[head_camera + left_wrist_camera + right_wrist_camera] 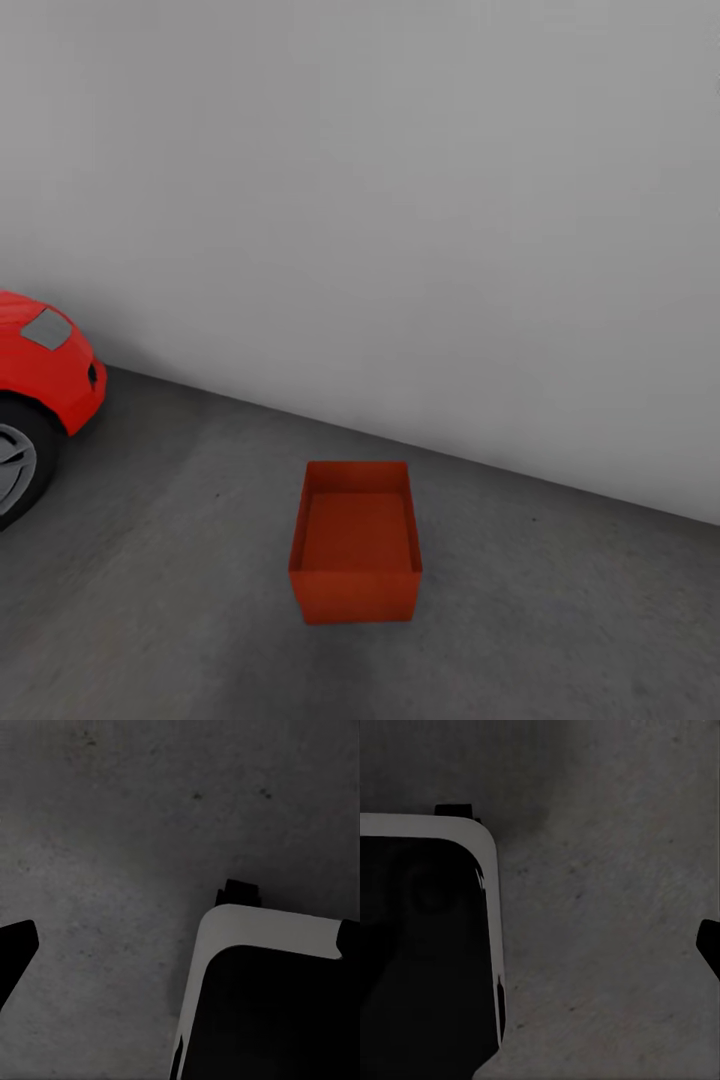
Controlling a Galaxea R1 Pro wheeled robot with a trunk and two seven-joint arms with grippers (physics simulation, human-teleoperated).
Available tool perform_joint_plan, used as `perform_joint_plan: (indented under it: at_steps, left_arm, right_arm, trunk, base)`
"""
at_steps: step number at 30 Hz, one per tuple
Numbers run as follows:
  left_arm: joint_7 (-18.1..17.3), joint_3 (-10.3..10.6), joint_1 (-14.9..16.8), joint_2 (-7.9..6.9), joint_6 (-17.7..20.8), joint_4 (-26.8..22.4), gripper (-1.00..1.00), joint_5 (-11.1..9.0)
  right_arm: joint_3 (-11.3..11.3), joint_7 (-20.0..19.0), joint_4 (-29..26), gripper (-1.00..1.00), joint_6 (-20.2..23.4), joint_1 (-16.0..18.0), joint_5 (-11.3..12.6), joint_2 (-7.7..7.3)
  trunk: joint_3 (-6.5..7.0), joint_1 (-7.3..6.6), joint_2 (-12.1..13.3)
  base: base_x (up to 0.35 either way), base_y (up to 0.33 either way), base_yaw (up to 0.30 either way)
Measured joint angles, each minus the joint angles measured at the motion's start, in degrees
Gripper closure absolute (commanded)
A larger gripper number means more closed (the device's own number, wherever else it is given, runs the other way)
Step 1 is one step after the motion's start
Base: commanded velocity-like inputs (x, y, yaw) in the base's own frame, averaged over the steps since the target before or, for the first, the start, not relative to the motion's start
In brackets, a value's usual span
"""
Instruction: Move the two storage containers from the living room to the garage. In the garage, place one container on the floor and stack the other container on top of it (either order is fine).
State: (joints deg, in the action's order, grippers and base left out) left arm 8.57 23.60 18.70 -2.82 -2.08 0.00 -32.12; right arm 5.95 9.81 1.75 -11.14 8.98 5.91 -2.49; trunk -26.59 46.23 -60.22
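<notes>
Soft, even light; wrist views dim, grainy.

The robot's base [277, 1005] is black with a rounded light-grey rim (black fingertip [13, 952] nearby).

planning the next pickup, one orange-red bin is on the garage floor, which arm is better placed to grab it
Neither clearly, slight lean to the right: the orange-red rectangular bin sits on the dark grey concrete floor almost centred ahead, a touch right. Both wrist views show bare concrete, no bin.
</notes>
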Motion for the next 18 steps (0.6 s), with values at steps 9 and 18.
perform_joint_plan:
  at_steps: [9, 18]
  left_arm:
    - [0.00, -0.01, 0.00, 0.00, 0.09, 0.00, -1.00, 0.00]
    - [0.00, 0.00, 0.00, 0.00, 0.09, 0.00, -1.00, 0.00]
  right_arm:
    - [0.20, -0.02, 0.00, -1.00, 0.00, 0.00, -0.13, -0.07]
    - [0.48, -0.07, 0.00, -1.00, -0.07, 0.00, -0.31, -0.17]
  trunk:
    - [1.69, -1.98, 3.61]
    - [3.31, -3.96, 7.23]
  base:
    - [0.000, 0.000, 0.000]
    - [0.000, 0.000, 0.000]
